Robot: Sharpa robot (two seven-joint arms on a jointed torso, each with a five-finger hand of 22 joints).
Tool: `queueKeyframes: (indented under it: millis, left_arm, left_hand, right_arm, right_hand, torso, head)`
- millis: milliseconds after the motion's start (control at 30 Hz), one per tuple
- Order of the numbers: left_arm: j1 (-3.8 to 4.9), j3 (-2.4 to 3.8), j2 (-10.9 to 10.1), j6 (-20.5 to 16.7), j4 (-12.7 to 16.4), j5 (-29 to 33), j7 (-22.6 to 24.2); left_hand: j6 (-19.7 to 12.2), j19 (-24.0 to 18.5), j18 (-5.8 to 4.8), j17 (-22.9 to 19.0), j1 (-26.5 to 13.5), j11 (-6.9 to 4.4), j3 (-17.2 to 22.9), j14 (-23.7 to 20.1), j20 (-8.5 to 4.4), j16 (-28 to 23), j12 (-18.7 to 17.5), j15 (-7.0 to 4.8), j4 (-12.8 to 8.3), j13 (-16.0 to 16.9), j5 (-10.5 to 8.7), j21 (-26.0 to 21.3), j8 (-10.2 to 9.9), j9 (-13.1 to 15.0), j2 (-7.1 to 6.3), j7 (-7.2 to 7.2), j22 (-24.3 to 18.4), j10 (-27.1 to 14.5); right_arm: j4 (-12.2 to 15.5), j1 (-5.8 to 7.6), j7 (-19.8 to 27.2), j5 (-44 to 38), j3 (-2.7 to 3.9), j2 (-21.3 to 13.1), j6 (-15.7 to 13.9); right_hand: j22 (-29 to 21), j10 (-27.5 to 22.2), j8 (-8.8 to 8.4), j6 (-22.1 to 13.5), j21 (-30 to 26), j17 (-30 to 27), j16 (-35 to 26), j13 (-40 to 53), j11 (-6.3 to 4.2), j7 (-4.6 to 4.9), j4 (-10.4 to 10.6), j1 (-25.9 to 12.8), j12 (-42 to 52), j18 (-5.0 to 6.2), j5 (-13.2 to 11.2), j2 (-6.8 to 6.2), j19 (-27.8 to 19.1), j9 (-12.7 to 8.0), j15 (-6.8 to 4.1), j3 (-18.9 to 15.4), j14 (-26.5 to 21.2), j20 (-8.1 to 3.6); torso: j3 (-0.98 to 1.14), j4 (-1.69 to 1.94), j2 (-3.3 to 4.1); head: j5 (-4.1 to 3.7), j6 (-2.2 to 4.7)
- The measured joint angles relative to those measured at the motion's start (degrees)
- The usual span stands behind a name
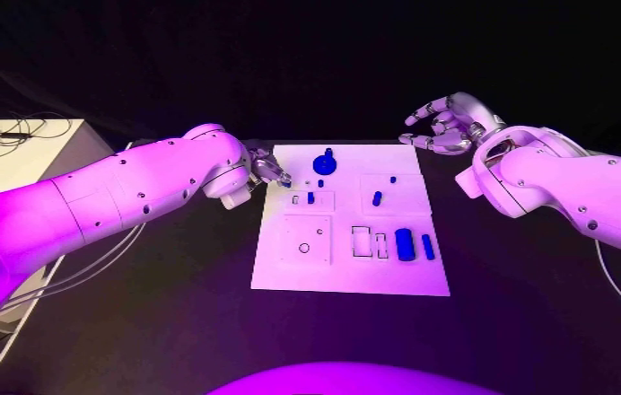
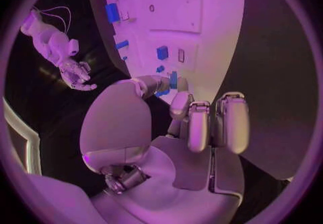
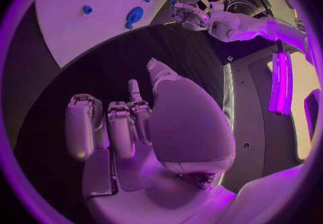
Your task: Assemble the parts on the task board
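**Left hand at the board's edge, right hand off to the side**

While both arms reach in over the black table (image 1: 155, 323), the task board (image 1: 310, 269) lies flat in the middle between them.

Left hand (image 1: 268, 171): at the board's far left edge, fingertips over the corner zone. In the left wrist view its fingers (image 2: 229, 121) are partly curled, thumb and a fingertip closed on a small blue part (image 2: 173, 79), held above the board.

Right hand (image 1: 447, 126): off the board, past its far right corner, raised above the table. Fingers curled loosely inward and apart from each other, nothing in them; right wrist view confirms bare fingers (image 3: 121, 132) over dark tabletop.

Parts, relative to the board:
- round blue part with a knob (image 1: 325, 163) near the far edge, centre
- short blue peg (image 1: 377, 198) in the right-middle panel
- blue cylinder (image 1: 405, 243) lying in the near right area
- thin blue bar (image 1: 428, 247) just beside the cylinder, on the side toward the board's right edge
- tiny blue piece (image 1: 310, 197) in the left-middle panel
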Motion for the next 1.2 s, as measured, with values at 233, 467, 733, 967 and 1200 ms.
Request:
queueKeyframes:
  millis: [233,467,733,967,1200]
  left_arm:
    - [-0.72,-0.86,0.54,-1.5,0.58,-1.83,-0.06]
    - [-0.98,-1.42,1.36,-1.97,0.69,-2.97,-0.07]
    - [-1.1,-1.86,1.79,-1.97,0.55,-4.02,-0.1]
    - [-1.12,-2.12,2.28,-1.73,0.28,-5.17,-0.17]
    - [-1.13,-2.22,2.52,-1.11,0.02,-6.25,-0.29]
  left_hand:
    - [0.0,0.0,0.0,0.0,-0.31,0.0,0.01,0.0,0.0,0.0,0.0,0.0,-0.01,0.0,0.0,0.0,0.0,0.77,-0.31,-0.01,0.0,0.0]
    - [0.29,0.0,0.0,0.0,-0.46,0.0,0.02,0.0,0.0,0.0,0.0,0.0,-0.02,0.0,0.0,0.0,-0.01,0.8,-0.46,-0.28,-0.01,0.0]
    - [0.3,0.0,0.0,0.0,-0.45,0.0,0.49,0.0,0.0,0.0,0.0,0.0,-0.49,-0.01,-0.01,0.0,-0.07,0.82,-0.45,-0.3,-0.01,0.0]
    - [0.31,0.0,0.0,0.0,-0.43,0.01,0.49,0.0,0.0,0.0,0.0,0.0,-0.49,-0.12,-0.08,0.0,0.17,0.83,-0.44,-0.31,-0.01,-0.01]
    - [0.33,0.0,0.0,0.0,-0.42,0.01,0.49,0.0,0.0,0.0,0.0,0.01,-0.49,-0.23,-0.1,0.0,0.18,0.84,-0.42,-0.32,-0.02,-0.01]
  right_arm:
    - [-0.06,-0.08,0.02,0.01,0.0,0.03,0.01]
    - [-0.05,-0.1,0.03,0.01,-0.01,0.06,0.02]
    - [0.02,-0.1,0.04,0.01,-0.01,0.05,0.04]
    - [0.09,-0.12,0.04,0.01,-0.01,0.04,0.06]
    - [0.15,-0.12,0.04,0.01,-0.01,0.02,0.07]
  right_hand:
    - [0.01,0.0,0.0,0.0,0.0,0.0,0.0,0.0,0.0,0.0,0.0,0.0,0.0,0.0,0.0,0.0,0.0,0.05,0.0,0.0,0.0,0.0]
    - [0.01,0.0,0.0,0.0,0.0,0.0,0.0,-0.01,0.0,0.0,0.0,0.0,0.0,0.0,0.0,0.0,0.0,0.04,0.0,0.0,0.0,0.0]
    - [0.0,0.0,0.0,0.0,0.0,0.0,0.0,-0.01,0.0,0.0,0.0,0.0,0.0,0.0,0.0,0.0,0.0,0.04,0.0,0.0,0.0,0.0]
    - [0.0,0.0,0.0,0.0,0.0,0.0,0.0,-0.01,0.0,0.0,0.0,0.0,0.0,0.0,0.0,0.0,0.0,0.04,0.0,0.0,0.0,0.0]
    - [-0.01,0.0,0.0,0.0,0.0,0.0,0.0,-0.01,0.0,0.0,0.0,0.0,0.0,0.0,0.0,0.0,0.0,0.04,0.0,0.0,0.0,0.0]
  torso:
    - [0.01,-0.03,-0.01]
    - [0.02,-0.01,0.03]
    - [0.05,0.04,0.06]
    - [0.04,0.03,0.06]
    - [0.02,0.08,0.06]
  head:
    - [-0.03,-0.15]
    - [-0.2,-0.4]
    - [-0.34,-0.69]
    - [-0.38,-0.88]
    - [-0.43,-1.08]
